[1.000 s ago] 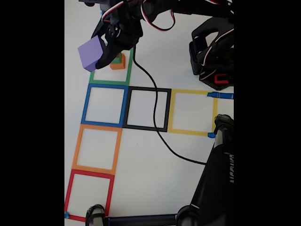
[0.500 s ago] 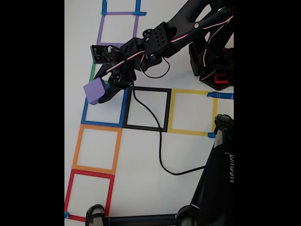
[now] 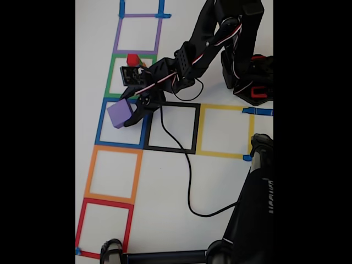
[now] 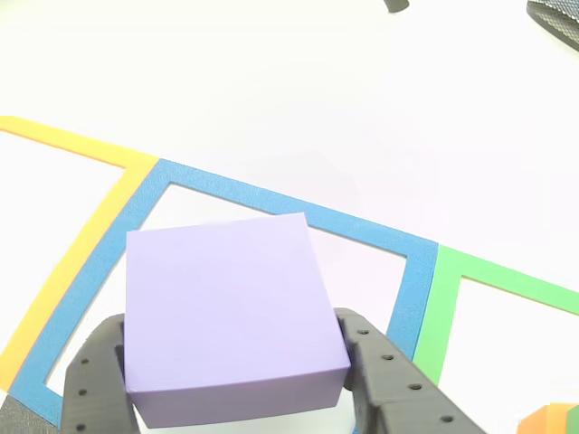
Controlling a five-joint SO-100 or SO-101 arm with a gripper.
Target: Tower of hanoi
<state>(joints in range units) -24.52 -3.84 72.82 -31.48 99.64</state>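
My gripper is shut on the purple cube, the biggest one, and holds it over the blue tape square in the fixed view. The other view shows the purple cube up close between the two black fingers, with the blue outline beneath it. Whether the cube touches the table I cannot tell. A red cube sits in the green square, its lower part hidden behind the arm. An orange and green corner peeks in at the bottom right of the other view.
Tape squares lie on the white table: purple, black, yellow, orange, red. The arm's base stands at the upper right. A black cable trails across the table, and a black stand fills the lower right.
The arm has carried the purple cube from above the green square down over the blue square. The red cube, hidden before, now shows in the green square.
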